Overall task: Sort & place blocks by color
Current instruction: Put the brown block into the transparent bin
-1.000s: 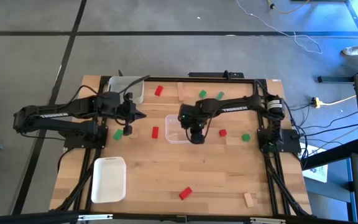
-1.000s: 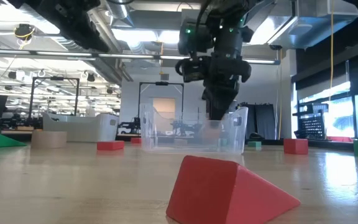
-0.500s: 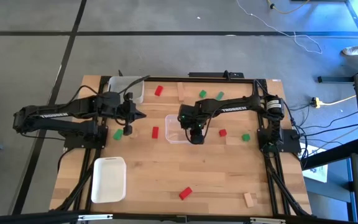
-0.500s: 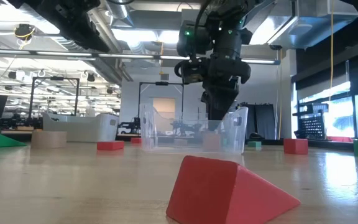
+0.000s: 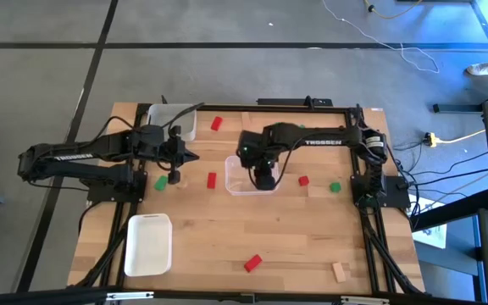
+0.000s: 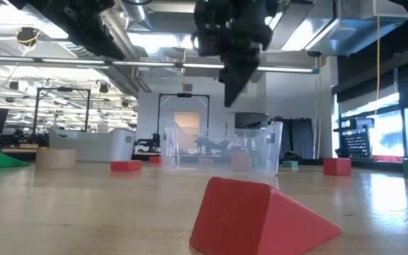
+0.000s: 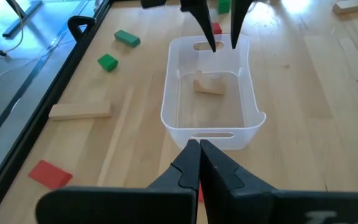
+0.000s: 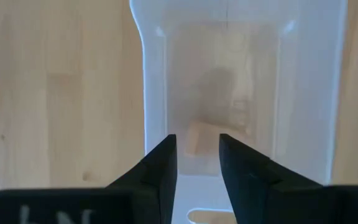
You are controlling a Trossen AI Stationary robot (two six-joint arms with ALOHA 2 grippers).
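A clear tray [image 5: 230, 174] stands mid-table with one light-wood block [image 7: 209, 86] lying flat on its floor. My right gripper [image 5: 263, 179] hangs open above that tray, fingers pointing down and empty; its own view shows the block [image 8: 199, 138] below the fingertips. My left gripper [image 5: 195, 157] is shut and empty, held above the table left of the tray. Red blocks [image 5: 211, 180] [image 5: 303, 180] and green blocks [image 5: 160, 182] [image 5: 335, 186] lie loose on the table around it.
A white tray [image 5: 148, 244] sits near the front left and another white tray [image 5: 177, 119] at the far left. A red wedge block [image 5: 252, 263] and a light-wood block [image 5: 339, 272] lie near the front edge. More blocks [image 5: 216, 124] lie along the far side.
My right gripper has opened inside the clear tray and let go of the light-wood block, which now lies on the tray floor. It has then risen straight up, clear of the tray's rim.
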